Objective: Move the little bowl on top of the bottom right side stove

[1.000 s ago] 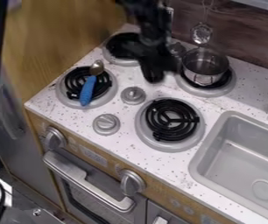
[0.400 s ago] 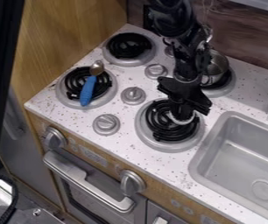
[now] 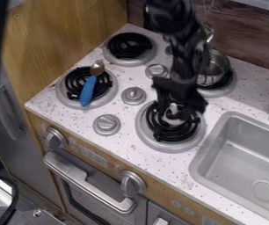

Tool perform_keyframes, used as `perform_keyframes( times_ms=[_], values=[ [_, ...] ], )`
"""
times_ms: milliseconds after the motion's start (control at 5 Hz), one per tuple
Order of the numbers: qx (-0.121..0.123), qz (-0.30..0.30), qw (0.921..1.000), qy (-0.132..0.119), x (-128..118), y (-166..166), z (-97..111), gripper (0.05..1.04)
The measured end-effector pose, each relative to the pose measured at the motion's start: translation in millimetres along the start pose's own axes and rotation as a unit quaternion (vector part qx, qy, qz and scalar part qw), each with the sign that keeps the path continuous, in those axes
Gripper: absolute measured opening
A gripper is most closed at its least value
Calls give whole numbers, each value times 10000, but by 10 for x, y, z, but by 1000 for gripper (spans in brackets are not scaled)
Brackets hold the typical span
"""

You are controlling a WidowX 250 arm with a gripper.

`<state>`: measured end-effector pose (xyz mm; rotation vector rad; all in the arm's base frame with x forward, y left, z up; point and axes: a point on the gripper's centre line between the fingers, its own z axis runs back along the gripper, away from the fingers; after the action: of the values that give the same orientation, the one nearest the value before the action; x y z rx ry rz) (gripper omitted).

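As the black gripper is held low over the bottom right burner, the little bowl is seen right beneath it, above the black coil, partly hidden by the gripper. Whether the bowl is gripped or the gripper is opened cannot be told, nor can contact between bowl and coil be made out. Over on the bottom left burner, a blue-handled spoon is laid across the coil. Behind the arm, a metal pot is set on the top right burner. To the right, a grey sink is sunk into the speckled worktop, beside the bottom right burner.
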<state>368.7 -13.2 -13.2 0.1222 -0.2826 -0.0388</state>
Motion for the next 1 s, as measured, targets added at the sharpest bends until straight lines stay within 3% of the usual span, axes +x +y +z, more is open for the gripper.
perform_keyframes(
  times_ms=[200,400,1000],
  values=[
    [12,167,9999,24,5,34,247,1002],
    [-182,194,9996,114,-90,25,303,998],
    [-184,176,9996,123,-96,29,300,998]
  ],
)
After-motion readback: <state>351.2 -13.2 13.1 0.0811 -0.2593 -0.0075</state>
